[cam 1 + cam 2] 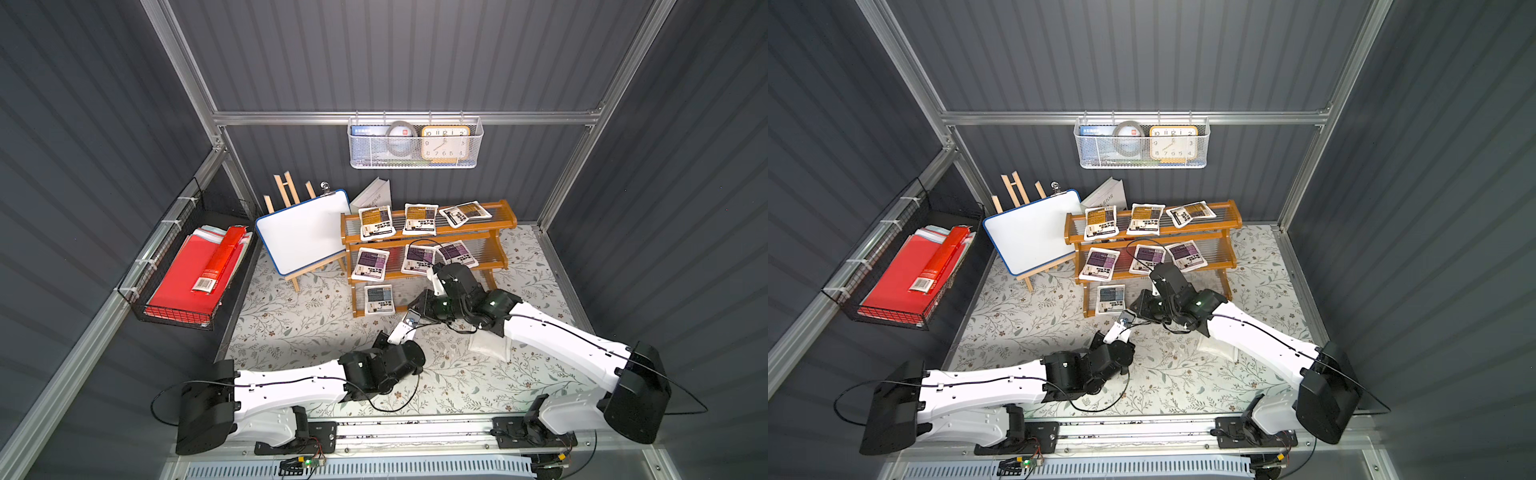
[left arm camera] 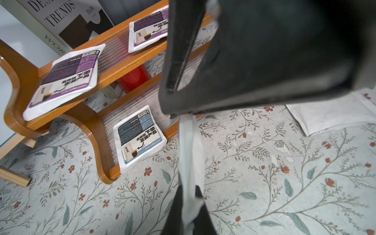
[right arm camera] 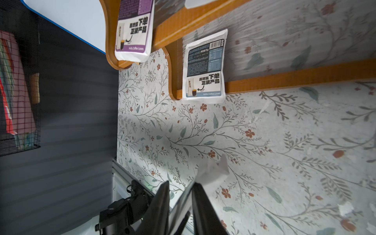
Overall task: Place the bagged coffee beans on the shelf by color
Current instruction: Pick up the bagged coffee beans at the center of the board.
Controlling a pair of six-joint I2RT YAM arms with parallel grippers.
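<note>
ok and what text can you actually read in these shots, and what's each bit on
"TRENDS", "FLOS": book cover
"MediumRoast", "下单", "正装产品", "Hello, Coffee Lover.": grey-blue pouch
"Hello, Coffee Lover.": purple pouch
"10 11 12 1 2": clock
Both pouches' fine print and the red box label: too small to read.

Both top views: bright, even overhead light; dark walls [image 1: 83, 124] read dim, soft shadows on floral mat [image 1: 291, 316], wide-angle stretch twd frame edges. Whiteboard [image 1: 305, 232] nearly blown out. Left wrist view: right arm [image 2: 264, 50] v. close, out of focus; shelf [image 2: 122, 67] varnish glints. Right wrist view: held pouch [image 3: 213, 175] smeared by blur.
</note>
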